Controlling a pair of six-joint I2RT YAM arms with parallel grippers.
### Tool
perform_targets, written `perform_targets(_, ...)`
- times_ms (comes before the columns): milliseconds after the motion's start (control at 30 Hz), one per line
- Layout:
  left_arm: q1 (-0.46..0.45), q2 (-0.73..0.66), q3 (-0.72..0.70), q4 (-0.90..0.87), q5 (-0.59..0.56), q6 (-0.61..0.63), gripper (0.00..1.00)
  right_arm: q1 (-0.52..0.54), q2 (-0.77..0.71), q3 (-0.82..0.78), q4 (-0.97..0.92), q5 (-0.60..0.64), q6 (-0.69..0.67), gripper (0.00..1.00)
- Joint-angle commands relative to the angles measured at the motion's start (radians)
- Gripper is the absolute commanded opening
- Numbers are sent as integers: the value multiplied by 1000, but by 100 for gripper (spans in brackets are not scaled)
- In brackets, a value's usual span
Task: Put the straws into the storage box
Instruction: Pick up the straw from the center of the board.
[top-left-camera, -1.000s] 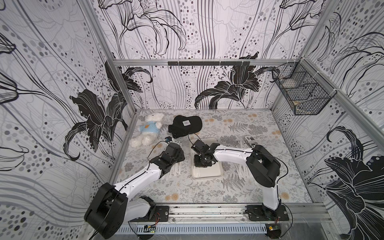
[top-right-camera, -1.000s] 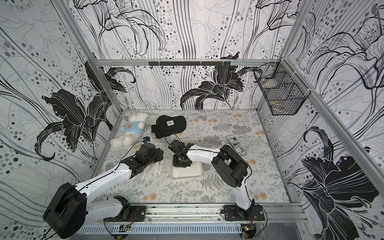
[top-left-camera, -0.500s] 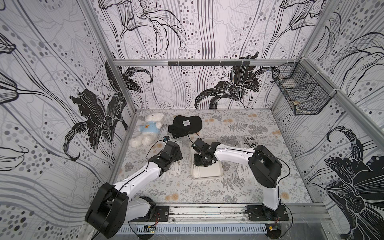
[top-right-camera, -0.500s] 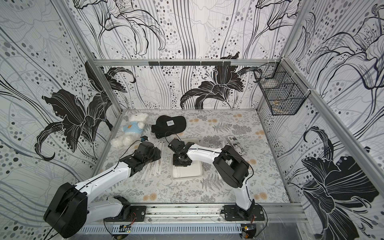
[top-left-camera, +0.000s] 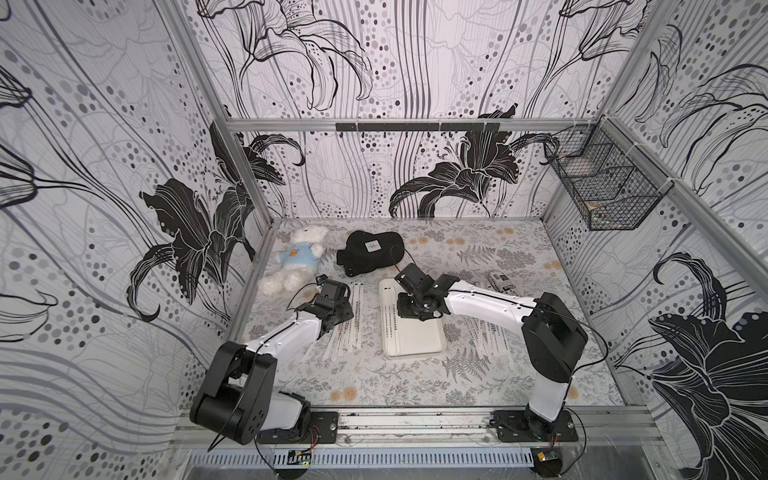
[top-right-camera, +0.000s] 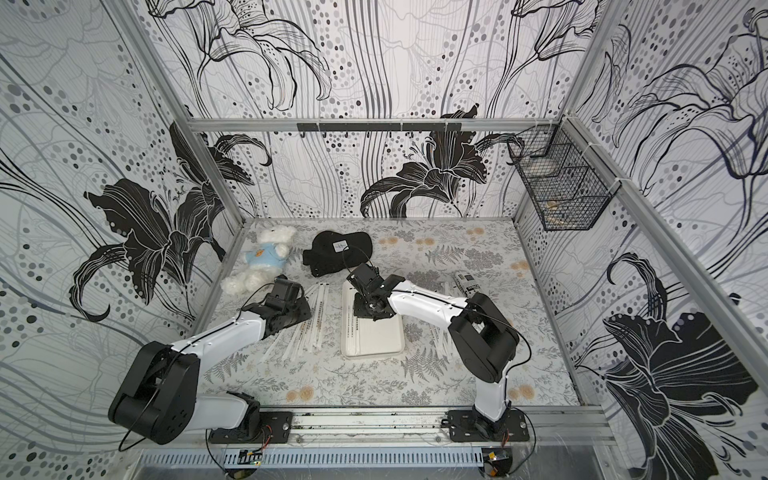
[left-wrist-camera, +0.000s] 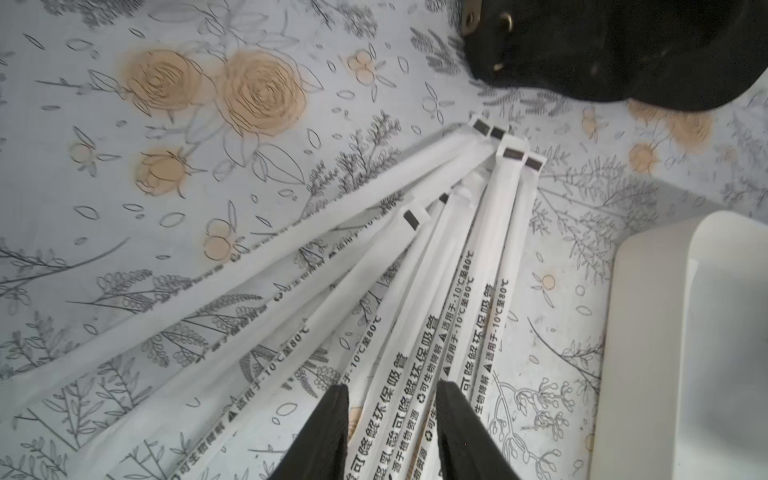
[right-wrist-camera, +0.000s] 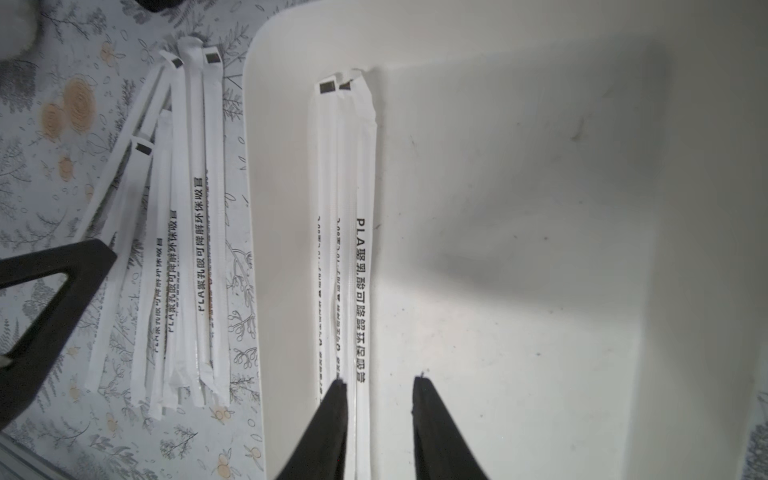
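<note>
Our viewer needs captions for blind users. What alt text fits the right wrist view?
The right gripper hangs open over the white storage box, where a few wrapped straws lie side by side near one long wall. Other loose straws lie on the floral table beside the box.

A few white paper-wrapped straws (right-wrist-camera: 343, 187) lie parallel inside the shallow white storage box (right-wrist-camera: 540, 270); more fan out just beside it (left-wrist-camera: 415, 270).

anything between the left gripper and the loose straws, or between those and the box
Nothing visible. The left gripper hangs right over the straws, jaws astride a few; only bare mat separates them from the box.
</note>
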Motion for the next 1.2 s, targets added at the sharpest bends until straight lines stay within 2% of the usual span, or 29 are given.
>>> perform_targets(0,-62,37,31,5,-13,0,41,0,-40,-35,12,22,-13,31)
perform_targets(167,-91,100,57,22,-44,-9,40,-1,-46,-49,20,19,-15,31)
perform_targets(433,-94,173,103,2,-93,21,34,-3,-57,-75,36,19,-13,31)
perform_targets(600,-98,219,122,2,-90,37,32,-6,-59,-88,50,18,-8,30)
perform_targets(933,-111,222,120,4,-73,42,17,-6,-52,-82,51,12,-12,30)
perform_targets(1067,-111,187,119,-16,-72,45,18,-6,-46,-77,51,8,-16,30)
perform_targets(1167,-111,161,117,-33,-73,48,26,-6,-46,-76,52,10,-16,30)
